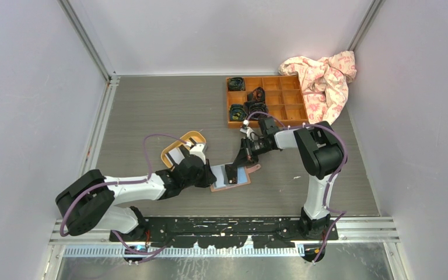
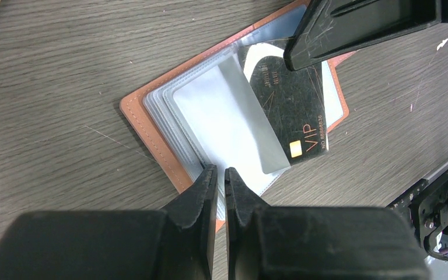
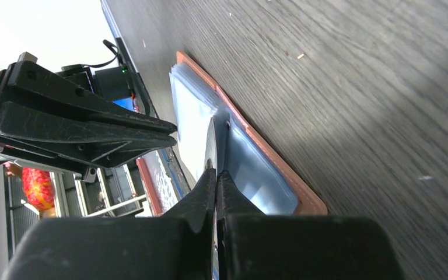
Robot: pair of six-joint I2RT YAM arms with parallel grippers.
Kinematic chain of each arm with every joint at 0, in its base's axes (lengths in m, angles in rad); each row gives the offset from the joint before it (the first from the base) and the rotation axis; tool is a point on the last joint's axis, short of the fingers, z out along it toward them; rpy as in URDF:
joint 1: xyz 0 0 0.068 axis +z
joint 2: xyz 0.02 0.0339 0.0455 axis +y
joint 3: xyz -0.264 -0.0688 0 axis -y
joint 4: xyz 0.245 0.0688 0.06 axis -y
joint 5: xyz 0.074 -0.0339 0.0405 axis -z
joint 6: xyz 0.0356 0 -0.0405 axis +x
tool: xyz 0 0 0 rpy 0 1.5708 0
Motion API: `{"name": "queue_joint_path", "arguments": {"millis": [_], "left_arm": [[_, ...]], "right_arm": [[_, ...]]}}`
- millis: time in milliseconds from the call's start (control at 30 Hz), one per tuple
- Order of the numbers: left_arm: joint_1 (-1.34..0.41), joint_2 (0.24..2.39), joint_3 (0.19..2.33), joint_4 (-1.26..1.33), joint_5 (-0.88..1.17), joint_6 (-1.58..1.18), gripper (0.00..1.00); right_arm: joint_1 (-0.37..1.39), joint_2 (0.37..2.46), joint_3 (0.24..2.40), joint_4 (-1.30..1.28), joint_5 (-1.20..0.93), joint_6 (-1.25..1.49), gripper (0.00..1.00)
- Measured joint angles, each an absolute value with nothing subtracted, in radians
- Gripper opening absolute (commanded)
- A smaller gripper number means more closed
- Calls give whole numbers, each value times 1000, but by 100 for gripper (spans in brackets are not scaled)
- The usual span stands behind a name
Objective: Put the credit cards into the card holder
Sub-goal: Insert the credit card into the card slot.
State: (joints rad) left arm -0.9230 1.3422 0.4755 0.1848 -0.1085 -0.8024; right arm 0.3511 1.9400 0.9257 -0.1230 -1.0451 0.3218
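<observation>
Two grippers meet at the wallet, which lies open and flat on the table, between the arms and a little left of the middle. Its salmon cover faces down and its clear sleeves fan upward.

One black card with gold "VIP" lettering lies aslant across the right half of the wallet. Its left part is under a clear sleeve and its lower corner pokes past the wallet's edge. The right gripper is pinched tight on this card, which shows edge-on between its fingertips in the right wrist view.

The left gripper sits at the wallet's left edge with its jaws drawn almost together, only a thin slit between them. It may be nipping a sleeve there, or merely pressing; I cannot tell which.

Just behind the left gripper is a yellow tray. Farther back on the right stand a wooden box and, touching it, a crumpled pink cloth.
</observation>
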Motion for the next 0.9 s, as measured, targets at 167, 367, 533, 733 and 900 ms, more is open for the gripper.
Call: {"name": "queue_joint_path", "arguments": {"millis": [167,367,533,733,900], "left_arm": [[-923,1345,479,183,-107,-801,11],[-923,1351,486,180,-104,-799,11],[-923,1353,488,179,-104,-796,12],[-923,1367,500,178,-101,-785,12],[-923,1381,514,176,-93,-778,17]], "right_arm": [[368,1940,925,-97,-1045,333,1],[384,1940,926,-91,-1046,331,1],[398,1942,940,-106,-1049,315,3],[418,1972,981,-137,-1058,291,6],[426,1999,1003,-146,-1068,291,8]]}}
